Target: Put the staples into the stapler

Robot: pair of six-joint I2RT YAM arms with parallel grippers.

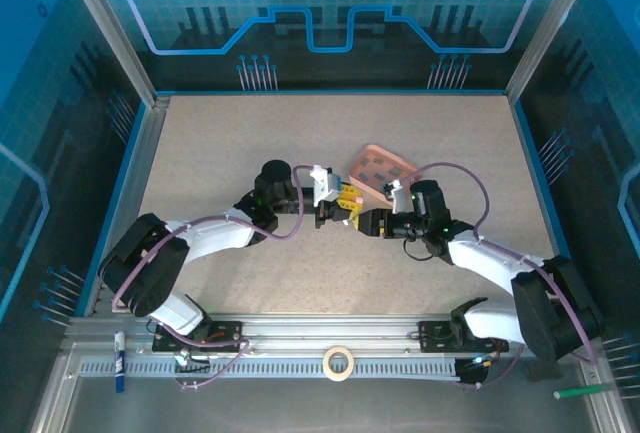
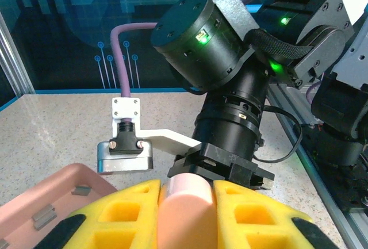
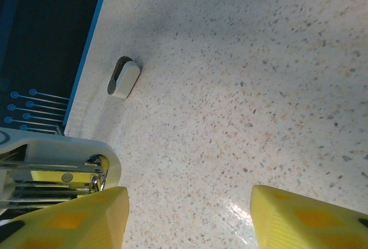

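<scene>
The left gripper (image 2: 187, 194) has its yellow fingers (image 2: 227, 194) clamped on the rounded end of a pale plastic mini stapler (image 3: 60, 165) with a chrome magazine. It seems to be presenting the stapler toward the other arm so the open end can be reached. The right gripper (image 3: 187, 198) is nose to nose with it. Its own yellow fingers stand wide apart, with nothing between them but bare speckled tabletop (image 3: 259, 59). The stapler sits just beside one finger, outside the grasp, so that arm carries no staple.

The tiny dark grey metal staple strips (image 2: 81, 190) lie loose in the shallow salmon-pink tray (image 2: 57, 175), just behind the two grippers. They look to be kept together there for easy picking. To my eye loading hasn't begun, since a strip has to be fetched first. A small white oval piece (image 3: 123, 78) lies on the table well apart, and I can't tell what it is.
</scene>
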